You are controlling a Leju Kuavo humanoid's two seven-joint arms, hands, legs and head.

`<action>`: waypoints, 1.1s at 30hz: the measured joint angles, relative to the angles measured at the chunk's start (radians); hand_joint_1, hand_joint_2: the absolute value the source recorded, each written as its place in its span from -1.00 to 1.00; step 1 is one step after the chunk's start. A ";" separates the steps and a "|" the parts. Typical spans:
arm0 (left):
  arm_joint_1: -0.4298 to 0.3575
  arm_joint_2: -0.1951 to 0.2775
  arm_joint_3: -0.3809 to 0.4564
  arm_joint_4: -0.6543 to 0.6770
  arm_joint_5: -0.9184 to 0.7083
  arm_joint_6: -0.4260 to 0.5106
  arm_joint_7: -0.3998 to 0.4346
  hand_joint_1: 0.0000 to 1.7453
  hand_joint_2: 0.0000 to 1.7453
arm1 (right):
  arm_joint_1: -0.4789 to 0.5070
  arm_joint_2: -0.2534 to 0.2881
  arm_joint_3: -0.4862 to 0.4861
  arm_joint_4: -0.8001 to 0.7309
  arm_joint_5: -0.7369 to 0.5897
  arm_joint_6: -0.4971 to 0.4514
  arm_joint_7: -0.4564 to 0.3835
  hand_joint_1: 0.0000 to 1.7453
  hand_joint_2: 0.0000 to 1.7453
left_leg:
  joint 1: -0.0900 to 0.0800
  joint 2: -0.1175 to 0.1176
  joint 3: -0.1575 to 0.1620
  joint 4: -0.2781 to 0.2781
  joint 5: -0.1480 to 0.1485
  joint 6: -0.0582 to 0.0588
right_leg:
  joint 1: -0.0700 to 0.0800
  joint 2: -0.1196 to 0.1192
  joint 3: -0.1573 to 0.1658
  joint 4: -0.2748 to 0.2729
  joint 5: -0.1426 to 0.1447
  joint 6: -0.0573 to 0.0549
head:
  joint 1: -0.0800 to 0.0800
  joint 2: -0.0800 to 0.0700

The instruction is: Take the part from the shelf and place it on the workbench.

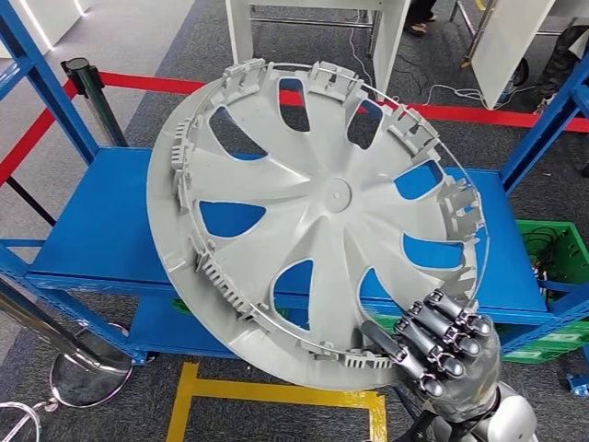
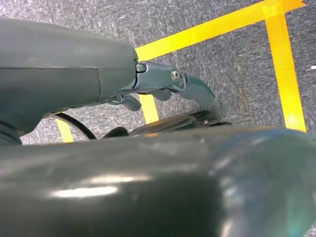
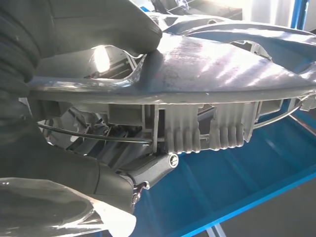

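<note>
Our right hand (image 1: 444, 354) grips the hubcap (image 1: 316, 216) by its rim at five o'clock, holding it tilted above the blue shelf (image 1: 98, 230) so it lifts free; our left hand (image 2: 164, 86) hangs empty, fingers loosely apart.

The part (image 1: 316, 216) is showing pale grey plastic with curved spoke-shaped cut-outs, through which the bright blue shelf (image 1: 98, 226) is showing. The right hand (image 1: 444, 354) is gleaming dark metallic grey. The floor (image 1: 159, 55) is looking speckled dark grey, crossed by yellow tape (image 1: 278, 394) near and a red belt (image 1: 479, 115) far; a green crate (image 1: 559, 253) is sitting at right.
</note>
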 joint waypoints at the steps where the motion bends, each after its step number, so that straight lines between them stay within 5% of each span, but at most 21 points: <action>1: -0.003 0.000 -0.004 0.001 0.001 0.000 -0.002 -1.00 -1.00 | 0.001 0.000 -0.001 0.001 -0.001 0.000 0.000 1.00 1.00 | 0.001 0.002 -0.002 -0.002 0.003 0.004 | 0.001 -0.001 -0.024 0.056 -0.038 -0.002 | 0.001 0.000; 3: -0.005 -0.001 -0.009 0.004 0.003 0.000 -0.004 -1.00 -1.00 | 0.003 0.000 -0.001 0.003 -0.002 0.000 0.000 1.00 1.00 | -0.003 0.004 -0.009 0.000 0.006 0.007 | 0.005 -0.002 -0.077 0.197 -0.108 -0.006 | 0.003 0.000; 5: -0.007 -0.002 -0.013 0.007 0.005 0.000 -0.006 -1.00 -1.00 | 0.006 0.000 -0.002 0.006 -0.002 0.000 0.000 1.00 1.00 | -0.007 0.005 -0.016 0.004 0.008 0.007 | 0.008 -0.002 -0.090 0.251 -0.114 -0.010 | 0.003 0.000; 9: -0.018 -0.003 -0.029 0.013 0.013 0.000 -0.011 -1.00 -1.00 | 0.006 0.000 -0.002 0.007 -0.002 0.000 0.000 1.00 1.00 | -0.011 0.004 -0.024 0.016 0.010 -0.001 | 0.016 -0.002 0.051 0.024 -0.017 -0.027 | 0.002 0.000; 11: -0.022 -0.003 -0.035 0.016 0.016 0.000 -0.013 -1.00 -1.00 | 0.005 0.003 -0.002 0.007 -0.003 -0.001 0.000 1.00 1.00 | -0.013 0.003 -0.032 0.022 0.014 -0.014 | 0.020 -0.002 0.075 -0.021 -0.017 -0.030 | 0.002 0.000; 13: -0.026 -0.001 -0.040 0.018 0.019 0.000 -0.013 -1.00 -1.00 | 0.005 0.007 -0.002 0.007 -0.001 -0.001 0.000 1.00 1.00 | -0.012 0.002 -0.038 0.025 0.020 -0.026 | 0.019 -0.001 0.065 -0.025 -0.012 -0.036 | 0.002 0.000; 16: -0.031 0.005 -0.051 0.021 0.029 0.000 -0.014 -1.00 -1.00 | 0.004 0.012 -0.002 0.008 0.005 -0.001 -0.002 1.00 1.00 | -0.006 0.002 -0.066 0.094 -0.049 -0.047 | 0.014 -0.007 0.048 -0.030 0.004 -0.060 | -0.001 0.000; 18: -0.033 0.006 -0.055 0.024 0.034 0.000 -0.016 -1.00 -1.00 | 0.003 0.013 -0.002 0.008 0.008 -0.002 -0.003 1.00 1.00 | 0.000 0.002 -0.103 0.218 -0.138 -0.059 | 0.014 -0.011 0.035 -0.029 0.014 -0.066 | -0.004 0.000; 20: -0.035 0.007 -0.057 0.027 0.036 0.000 -0.015 -1.00 -1.00 | 0.003 0.013 -0.001 0.009 0.013 -0.003 -0.003 1.00 1.00 | 0.005 0.002 -0.116 0.306 -0.169 -0.065 | 0.015 -0.014 0.019 -0.026 0.025 -0.065 | -0.004 0.000; 22: -0.037 0.010 -0.059 0.030 0.037 0.000 -0.012 -1.00 -1.00 | 0.001 0.014 0.000 0.010 0.019 -0.003 -0.003 1.00 1.00 | 0.009 0.002 -0.068 0.256 -0.120 -0.066 | 0.015 -0.015 0.003 -0.019 0.033 -0.062 | -0.004 0.000; 24: -0.042 0.014 -0.063 0.032 0.040 0.000 -0.008 -1.00 -1.00 | -0.001 0.019 0.001 0.010 0.027 -0.003 -0.003 1.00 1.00 | 0.010 0.002 0.021 0.111 -0.069 -0.064 | 0.016 -0.015 -0.008 -0.012 0.039 -0.055 | -0.004 0.000; 26: -0.050 0.018 -0.070 0.034 0.043 0.000 -0.007 -1.00 -1.00 | -0.004 0.026 0.002 0.010 0.039 -0.003 -0.003 1.00 1.00 | 0.007 0.000 0.071 0.018 -0.062 -0.058 | 0.018 -0.015 -0.016 -0.009 0.049 -0.044 | -0.004 0.000; 28: -0.058 0.020 -0.081 0.037 0.046 0.000 -0.006 -1.00 -1.00 | -0.008 0.032 0.003 0.011 0.052 -0.003 -0.004 1.00 1.00 | 0.004 -0.001 0.068 0.002 -0.064 -0.050 | 0.018 -0.014 -0.025 -0.009 0.064 -0.031 | -0.003 0.000; 30: -0.067 0.021 -0.094 0.041 0.051 0.000 -0.005 -1.00 -1.00 | -0.009 0.038 0.003 0.011 0.064 -0.003 -0.004 1.00 1.00 | 0.006 0.003 0.055 -0.001 -0.051 -0.033 | 0.017 -0.011 -0.040 0.007 0.044 -0.022 | -0.001 0.000; 33: -0.088 0.021 -0.118 0.051 0.061 0.000 -0.005 -1.00 -1.00 | -0.011 0.044 0.002 0.012 0.082 -0.003 -0.002 1.00 1.00 | 0.003 0.006 0.024 0.001 -0.026 -0.007 | 0.018 -0.009 -0.090 0.153 -0.080 -0.018 | 0.006 0.000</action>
